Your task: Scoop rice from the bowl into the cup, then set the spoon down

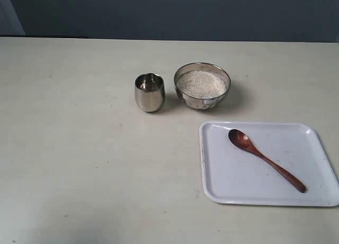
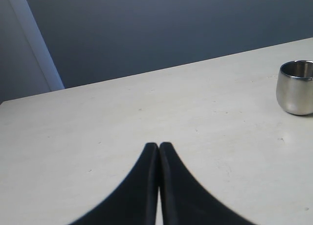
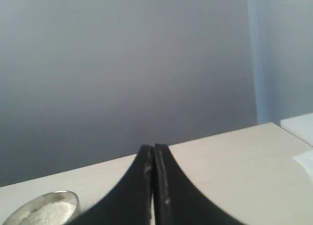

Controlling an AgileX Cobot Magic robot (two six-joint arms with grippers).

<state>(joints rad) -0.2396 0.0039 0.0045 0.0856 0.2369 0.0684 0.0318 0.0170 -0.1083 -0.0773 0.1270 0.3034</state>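
Note:
The metal bowl (image 1: 202, 85) stands at mid-table, full of white rice (image 1: 201, 83). Just left of it is the steel cup (image 1: 149, 92), upright. The dark wooden spoon (image 1: 265, 158) lies on a white tray (image 1: 222, 185), scoop toward the bowl. Neither gripper appears in the exterior view. In the left wrist view my left gripper (image 2: 159, 146) is shut and empty, with the cup (image 2: 296, 87) off to one side. My right gripper (image 3: 154, 147) is shut and empty in the right wrist view, where the bowl (image 3: 44, 208) with rice (image 3: 51, 213) peeks in at a corner.
The cream table (image 1: 79, 148) runs back to a dark grey wall (image 1: 169, 10). The tray sits near the front right of the table. A pale panel (image 2: 34, 44) stands at the wall's edge in the left wrist view.

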